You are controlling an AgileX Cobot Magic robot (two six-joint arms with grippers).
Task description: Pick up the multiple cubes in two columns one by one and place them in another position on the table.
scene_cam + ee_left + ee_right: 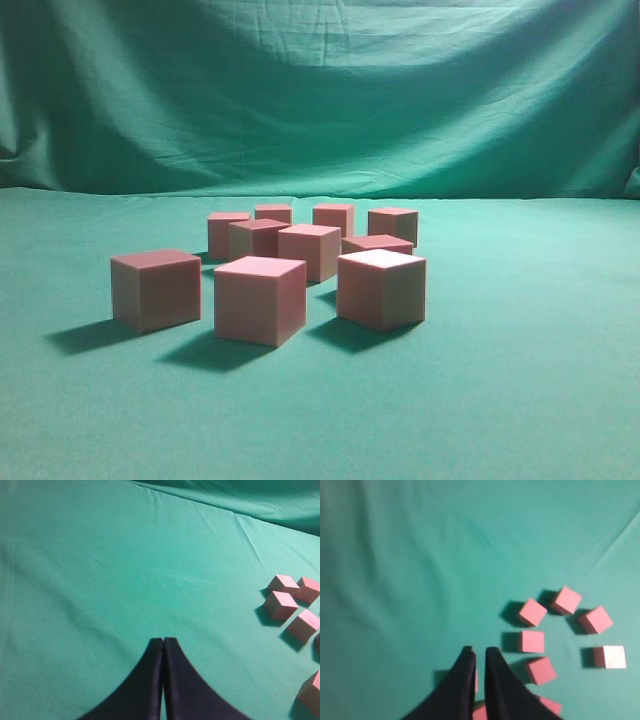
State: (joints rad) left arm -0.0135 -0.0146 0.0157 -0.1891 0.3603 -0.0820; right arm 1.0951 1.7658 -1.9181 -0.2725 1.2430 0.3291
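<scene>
Mostly bare table (540,400) around clustered cubes (300,260).

**A staged test setup, not a lived-in room**

Green cloth covers the counter (560,400) from edge to edge, and a wrinkled green backdrop (320,90) hangs along its far edge, hiding any walls. Only identical pink cubes (260,298) sit on it, clustered mid-counter. Bare and uniform, it reads as a lab or recording bench.

Ten pinkish-red cubes (260,299) with tan sides, upright, loosely clustered apart on the green counter (520,400), mid-centre.
</scene>
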